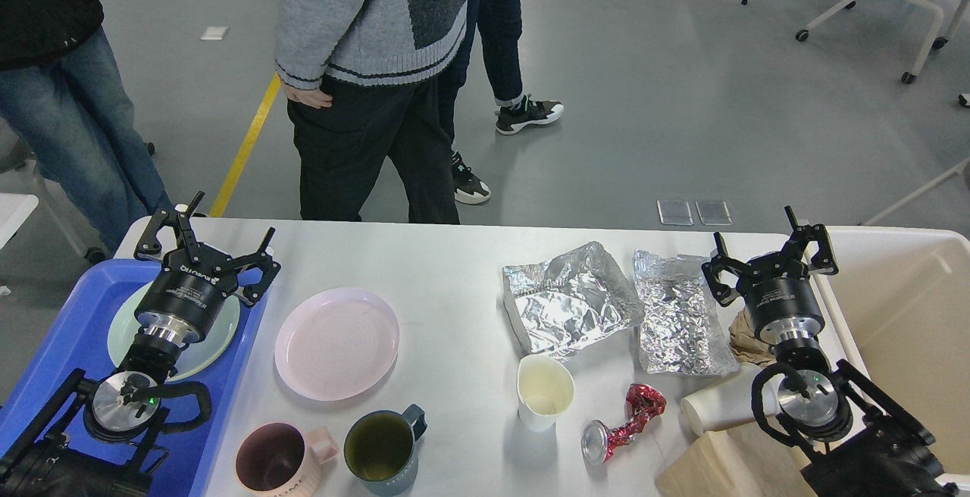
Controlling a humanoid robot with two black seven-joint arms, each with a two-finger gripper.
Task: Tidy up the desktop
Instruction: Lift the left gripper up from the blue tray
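My left gripper (203, 243) hangs with its fingers spread wide and nothing between them, above the far rim of the pale green plate (220, 330) that lies in the blue tray (53, 345). My right gripper (769, 254) is likewise splayed open and empty, poised over the desktop's right edge, touching nothing that I can see.

Working outward from the left one: at about four o'clock, just outside the tray, the pink plate (337, 344) lies flat on the desktop (424, 270). Farther toward six o'clock stand the pink mug (282, 459) and the dark green mug (383, 451), side by side. I judge that crockery belongs on my left, with one plate already in the tray.

From the right gripper, at nine o'clock, lie two crumpled foil bags (568, 300), their edges just overlapping. Right below it, partly hidden by my wrist, sits a wad of brown paper (746, 338). At about seven o'clock are an upright paper cup (544, 392), a crushed red can (625, 425) and a tipped white cup (720, 406). The cream bin (902, 307) opens at three o'clock, so the rubbish probably goes there.

The desktop spreads white beneath it all, from tray to bin.
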